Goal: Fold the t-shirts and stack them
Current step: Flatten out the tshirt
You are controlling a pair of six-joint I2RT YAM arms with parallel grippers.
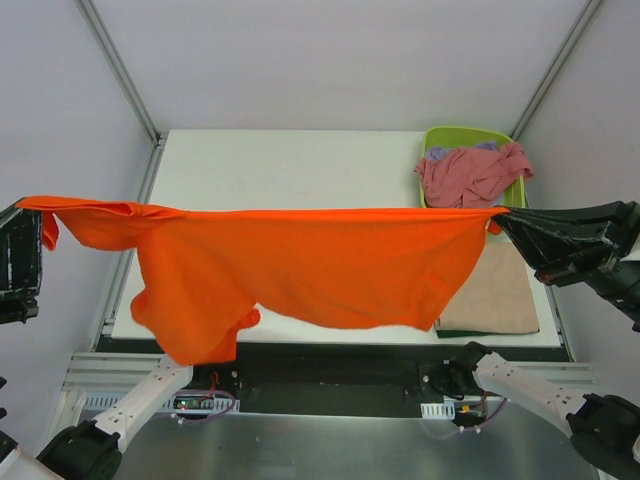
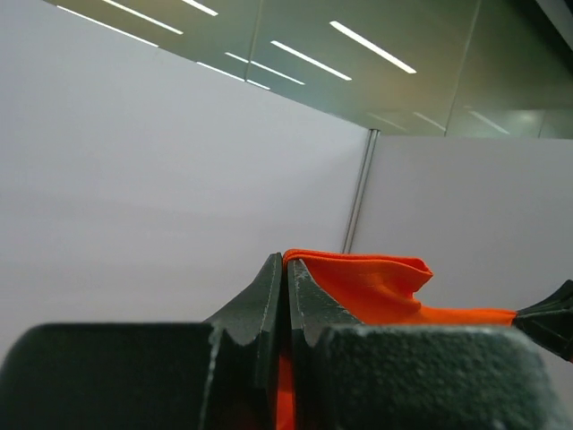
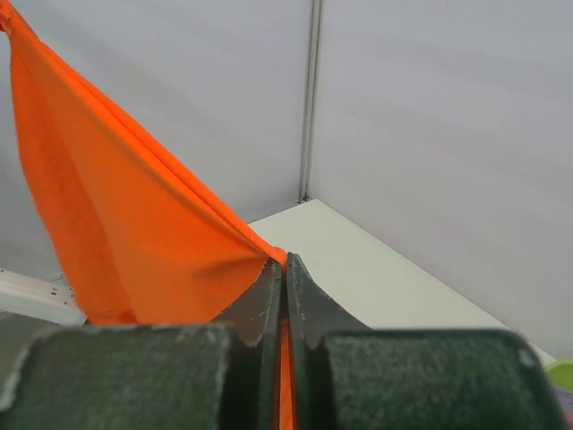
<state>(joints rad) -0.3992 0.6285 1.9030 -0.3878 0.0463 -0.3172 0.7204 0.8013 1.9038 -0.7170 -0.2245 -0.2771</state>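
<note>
A bright orange t-shirt (image 1: 300,265) hangs stretched in the air across the table, its top edge taut between both arms. My left gripper (image 1: 22,207) is shut on its left corner, and the cloth (image 2: 376,287) shows pinched between the fingertips. My right gripper (image 1: 503,218) is shut on the right corner; in the right wrist view the orange fabric (image 3: 116,224) runs from the closed jaws up to the left. A folded tan t-shirt (image 1: 495,295) lies on the table at the right, over a dark green one (image 1: 445,333). Dusty pink (image 1: 470,175) and lavender (image 1: 438,153) shirts fill the tub.
A lime-green plastic tub (image 1: 450,135) stands at the table's back right corner. The white table (image 1: 280,165) shows behind the hanging shirt. Grey walls with metal posts (image 1: 120,70) enclose the sides.
</note>
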